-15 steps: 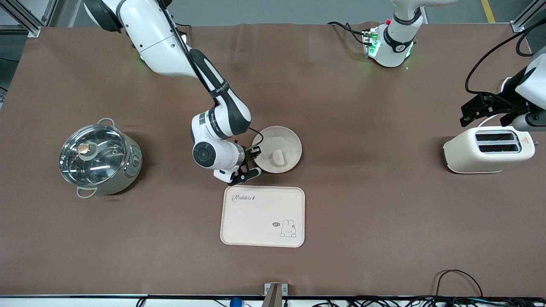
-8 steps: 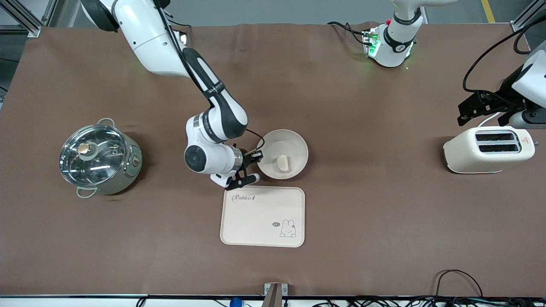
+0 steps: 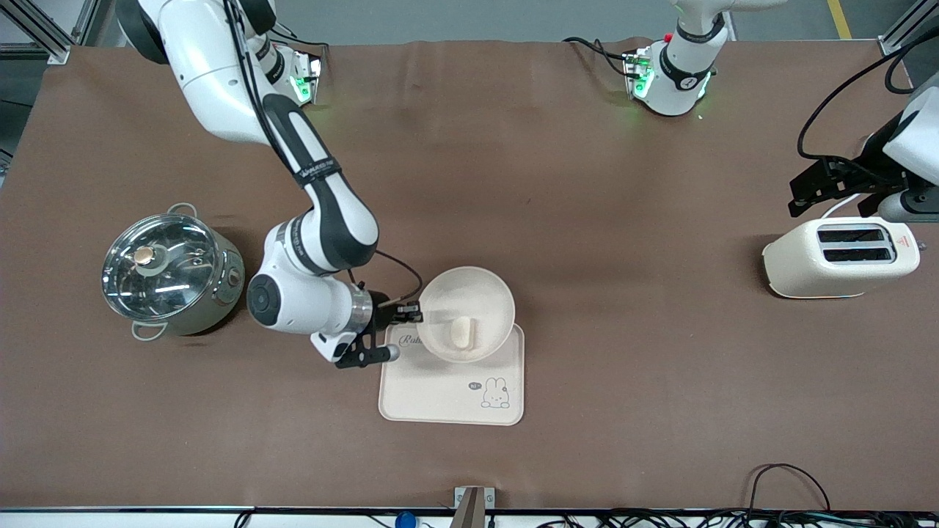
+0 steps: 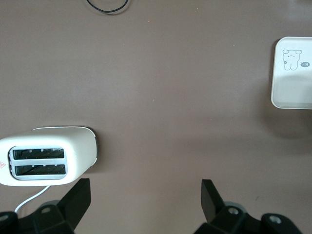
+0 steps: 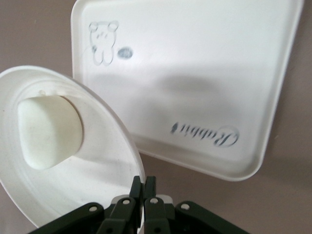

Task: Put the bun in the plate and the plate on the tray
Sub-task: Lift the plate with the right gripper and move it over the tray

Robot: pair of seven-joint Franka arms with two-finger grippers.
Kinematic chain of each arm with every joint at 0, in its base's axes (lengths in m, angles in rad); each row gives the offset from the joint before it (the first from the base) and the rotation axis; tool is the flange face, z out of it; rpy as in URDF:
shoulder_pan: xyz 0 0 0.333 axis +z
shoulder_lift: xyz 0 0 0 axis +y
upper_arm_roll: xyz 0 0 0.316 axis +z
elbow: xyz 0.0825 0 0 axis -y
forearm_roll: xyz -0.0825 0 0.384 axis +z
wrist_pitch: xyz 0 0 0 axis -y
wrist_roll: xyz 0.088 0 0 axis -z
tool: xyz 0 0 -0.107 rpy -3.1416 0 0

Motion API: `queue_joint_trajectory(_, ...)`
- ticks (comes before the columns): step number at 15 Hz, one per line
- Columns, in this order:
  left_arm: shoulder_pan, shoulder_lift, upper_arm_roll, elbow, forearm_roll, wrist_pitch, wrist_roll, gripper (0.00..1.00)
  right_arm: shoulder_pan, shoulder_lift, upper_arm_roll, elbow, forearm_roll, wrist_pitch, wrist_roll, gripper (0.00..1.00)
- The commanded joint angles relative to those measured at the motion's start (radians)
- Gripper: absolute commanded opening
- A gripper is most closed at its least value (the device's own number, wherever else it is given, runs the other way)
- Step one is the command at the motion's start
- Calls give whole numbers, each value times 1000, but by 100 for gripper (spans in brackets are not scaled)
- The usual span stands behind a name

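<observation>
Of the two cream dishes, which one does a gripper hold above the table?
The round plate with the bun inside; the right gripper pinches its rim. The rectangular rabbit tray lies flat.

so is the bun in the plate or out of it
In. The bun lies inside the plate, which the right hand holds by the rim.

The cream bun (image 3: 461, 331) lies in the round plate (image 3: 484, 293), held lifted over the rabbit-print tray (image 3: 440, 396).
</observation>
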Motion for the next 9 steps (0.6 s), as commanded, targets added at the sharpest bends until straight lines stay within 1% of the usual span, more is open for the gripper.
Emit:
queue_joint_trajectory(1, -3, -3, -5, 3, 6, 1, -6, 100, -30, 124, 3, 156, 13, -8, 19, 1)
queue_joint_trajectory(3, -5, -3, -6, 3, 6, 1, -6, 100, -48, 186, 1, 230, 13, -6, 18, 1)
queue_joint_trajectory(4, -5, -5, -6, 3, 6, 1, -4, 100, -53, 204, -2, 245, 13, 15, 18, 1)
queue_joint_trajectory(6, -5, -5, -6, 3, 6, 1, -3, 100, -57, 235, 1, 247, 16, 63, 18, 1)
queue_joint_trajectory(9, -5, -5, -6, 3, 4, 1, -3, 100, -57, 264, 6, 247, 19, 97, 18, 1)
